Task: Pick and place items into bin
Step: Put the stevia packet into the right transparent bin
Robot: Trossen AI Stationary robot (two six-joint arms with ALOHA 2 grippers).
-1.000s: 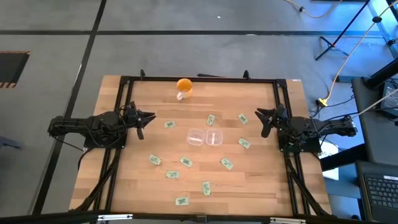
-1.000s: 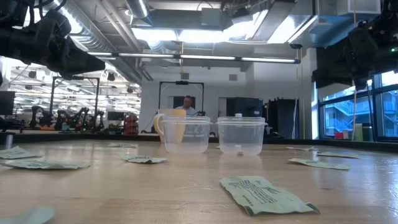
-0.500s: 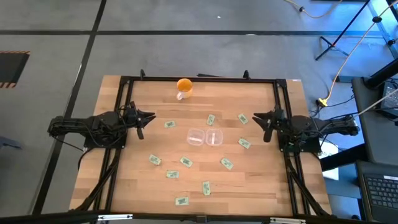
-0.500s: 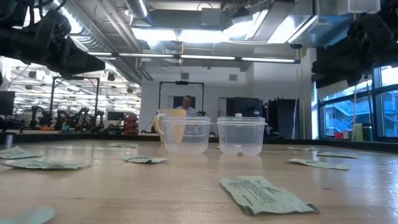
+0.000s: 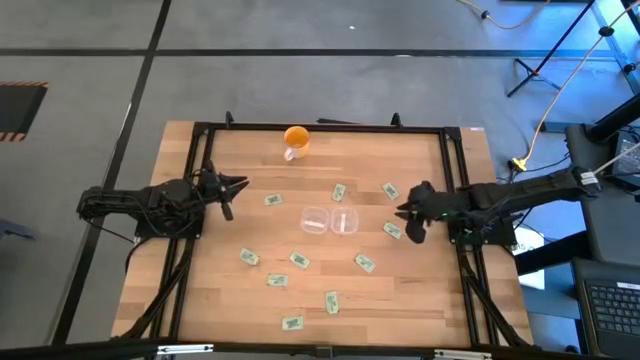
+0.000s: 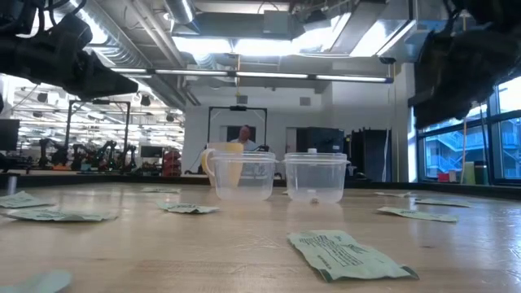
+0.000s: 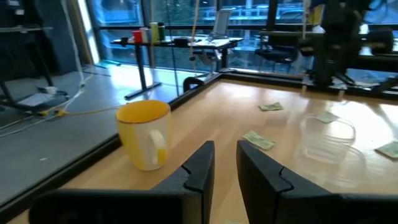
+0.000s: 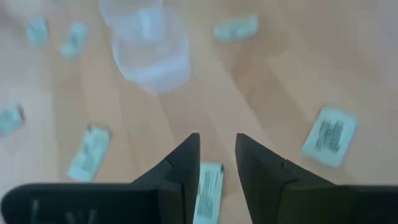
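Pale green packets lie scattered flat over my wooden table [image 5: 250,300], ten that I count from above. Two clear plastic tubs [image 5: 330,221] stand side by side in the middle of them, touching or nearly so.

My right gripper [image 5: 407,222] reaches in from the right edge and hangs over the packet [image 5: 392,230] nearest that side, just right of the tubs. In the right wrist view that same packet [image 8: 208,188] shows in the slim gap between the two dark fingers [image 8: 180,163]; they stand slightly parted, gripping nothing, and I cannot tell how high above the wood they are. Another packet [image 8: 329,134] lies off to one side of the fingers, well apart, and the nearer tub [image 8: 149,43] sits ahead of them.

My left gripper [image 5: 228,191] waits at the left edge of the table, clear of everything. Its fingers [image 7: 199,168] also leave only a narrow slot and carry nothing. Past them I see the yellow-orange cup [image 7: 144,134] near the far rim, and the closest packet [image 5: 271,200] lies between this gripper and the tubs.

Across the table at surface level, one packet [image 6: 348,255] lies flat in the foreground.
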